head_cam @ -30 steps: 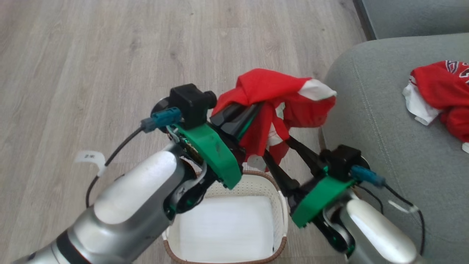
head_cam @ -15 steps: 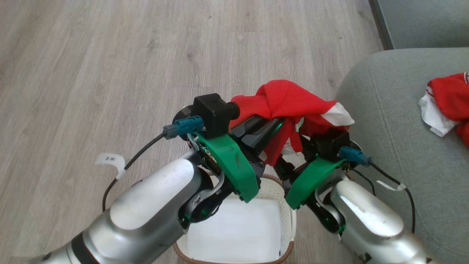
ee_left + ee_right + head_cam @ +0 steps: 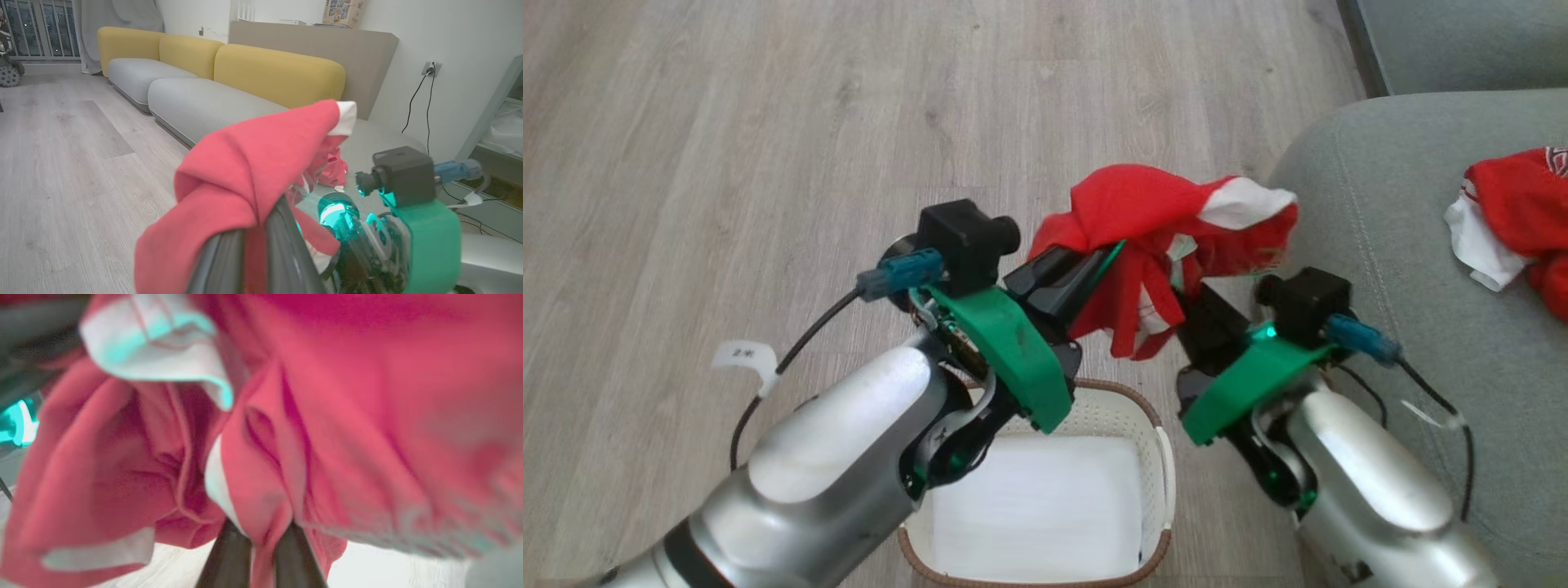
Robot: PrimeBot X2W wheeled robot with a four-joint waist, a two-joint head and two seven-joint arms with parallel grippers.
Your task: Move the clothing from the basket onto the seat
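Two sets of fingers, your left gripper (image 3: 1112, 251) and right gripper (image 3: 263, 535), pinch the clothing (image 3: 1152, 204) above the basket (image 3: 1112, 404), so open the left one now and let the right one alone carry it over to the seat (image 3: 1388, 269).

floor (image 3: 768, 122): light grey wood planks.
white sheet (image 3: 1033, 506): lies flat and smooth.
yellow cushions (image 3: 278, 73): three in a row, fat and round.
brown board (image 3: 327, 45): stands behind the yellow cushions.
wall plug (image 3: 429, 68): on the white wall (image 3: 457, 28); a black cord (image 3: 412, 102) hangs from it.
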